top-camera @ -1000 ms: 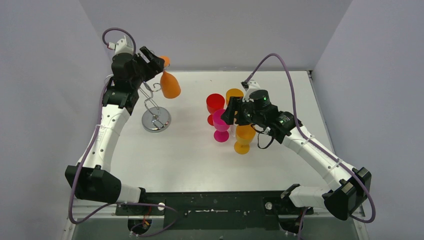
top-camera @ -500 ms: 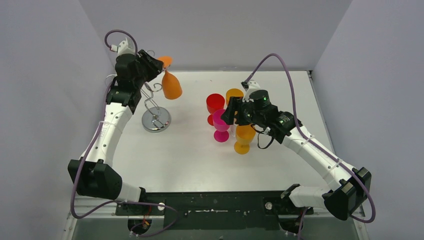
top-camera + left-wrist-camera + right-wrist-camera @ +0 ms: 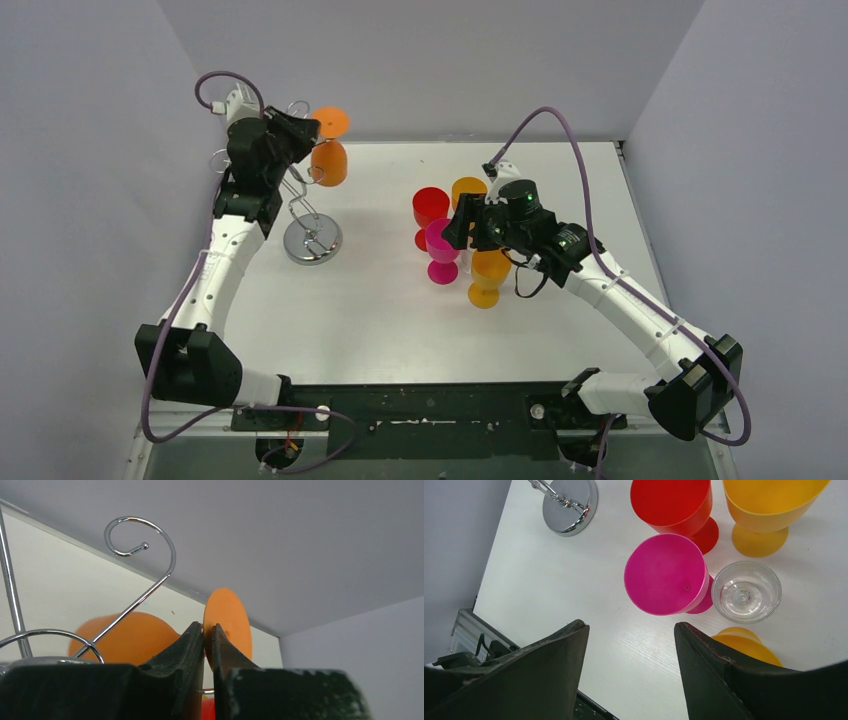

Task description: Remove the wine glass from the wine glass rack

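**Left fingers pinched at the wine glass on the rack**

The left gripper has its fingers drawn almost together, with only a slit between the pads, right at the edge of the orange foot. The stem itself is hidden behind them. The wine glass hangs upside down at the top of the rack, with its foot up. In the left wrist view a curled arm of the rack crosses in front of the bowl. The rack's round base stands in the far left part of the worktop.

The right gripper hangs with its fingers wide apart and nothing between them. Below it is a cluster near the middle of the worktop: a pink goblet, a red goblet, two yellow goblets and a small clear glass just beside the pink one.
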Robot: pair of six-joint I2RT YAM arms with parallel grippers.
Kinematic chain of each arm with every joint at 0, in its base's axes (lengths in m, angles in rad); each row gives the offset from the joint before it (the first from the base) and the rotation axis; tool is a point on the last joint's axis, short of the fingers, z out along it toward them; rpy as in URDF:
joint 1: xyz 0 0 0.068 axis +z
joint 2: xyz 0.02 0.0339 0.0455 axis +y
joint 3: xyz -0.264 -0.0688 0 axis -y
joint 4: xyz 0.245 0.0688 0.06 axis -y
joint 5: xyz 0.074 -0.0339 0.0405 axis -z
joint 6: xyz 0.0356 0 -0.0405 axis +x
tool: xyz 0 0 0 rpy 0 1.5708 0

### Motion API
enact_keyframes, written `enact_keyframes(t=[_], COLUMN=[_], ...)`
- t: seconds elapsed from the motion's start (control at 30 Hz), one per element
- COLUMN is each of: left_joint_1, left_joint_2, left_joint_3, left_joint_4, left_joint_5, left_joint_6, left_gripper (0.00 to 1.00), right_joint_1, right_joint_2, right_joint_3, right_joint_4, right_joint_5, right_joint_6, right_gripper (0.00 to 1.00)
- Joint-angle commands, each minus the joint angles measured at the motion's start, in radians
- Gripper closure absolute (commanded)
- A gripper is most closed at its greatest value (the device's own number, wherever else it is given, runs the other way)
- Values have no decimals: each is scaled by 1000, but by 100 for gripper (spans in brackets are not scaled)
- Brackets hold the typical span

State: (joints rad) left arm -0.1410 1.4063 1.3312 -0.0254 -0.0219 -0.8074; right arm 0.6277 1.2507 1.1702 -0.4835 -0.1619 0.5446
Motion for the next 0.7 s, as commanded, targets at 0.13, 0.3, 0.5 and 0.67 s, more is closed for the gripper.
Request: enact_keyframes(t=[0.13,0.3,0.5,0.67], left_joint_1=[24,54,89,92], left_joint_2=[-72,-69,-32,-24], left_joint_3=[-39,-81,-120,-110], left_joint_4=[128,172,289,317], left_joint_5=[41,127,277,325], left_joint_6=[-107,-195,-313,-327], left_gripper=[100,100,100,100], right_joint_1=[-7,-7,-7,-6], right_joint_2=[-22,-26,-34,-42], right_joint_3=[6,6,-1,-13], right_joint_4=[29,24,25,29], right_joint_5=[4,1,2,7], right_joint_6=[14,17,24,34], right_gripper=[36,36,35,35])
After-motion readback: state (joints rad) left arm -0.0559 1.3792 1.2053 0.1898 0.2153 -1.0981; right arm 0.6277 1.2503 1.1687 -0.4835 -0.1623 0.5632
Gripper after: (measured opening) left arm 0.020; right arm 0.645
